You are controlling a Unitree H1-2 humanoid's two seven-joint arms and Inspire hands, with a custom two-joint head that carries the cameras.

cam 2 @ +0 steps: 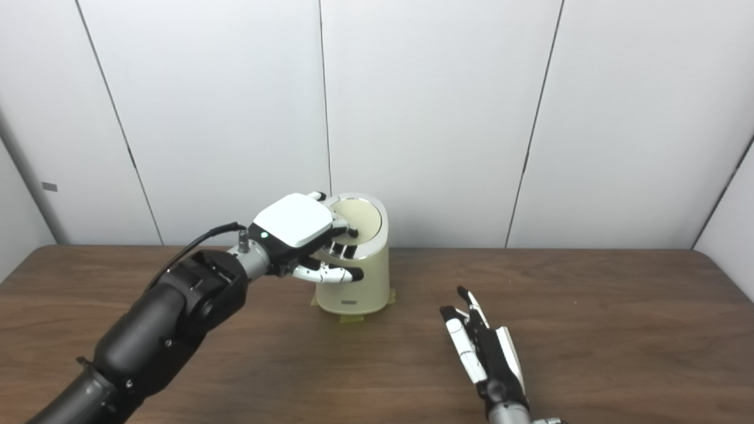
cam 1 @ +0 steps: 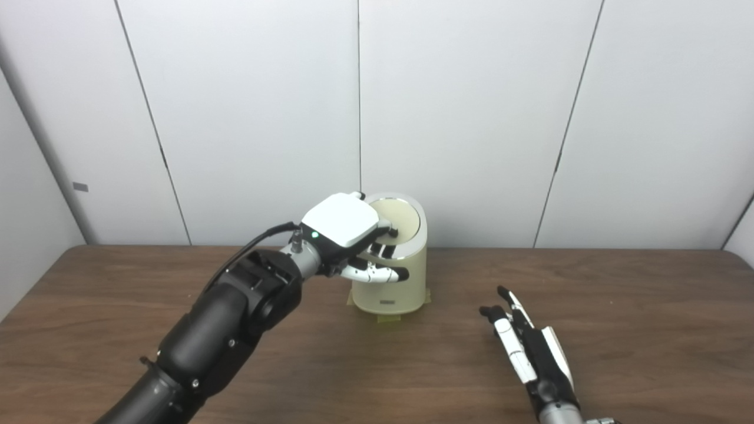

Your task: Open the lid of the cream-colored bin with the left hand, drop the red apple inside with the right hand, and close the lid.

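Standing alone toward the back of the brown worktop [cam 1: 618, 306], the cream-colored bin [cam 1: 392, 282] has nothing crowding it. My left hand [cam 1: 347, 232] sits over its top, fingers [cam 1: 383, 274] curled down, touching the closed lid [cam 1: 400, 218] and front rim. My right hand [cam 1: 527, 341] lies flat, fingers straight, slightly spread, holding nothing, well apart from the bin.
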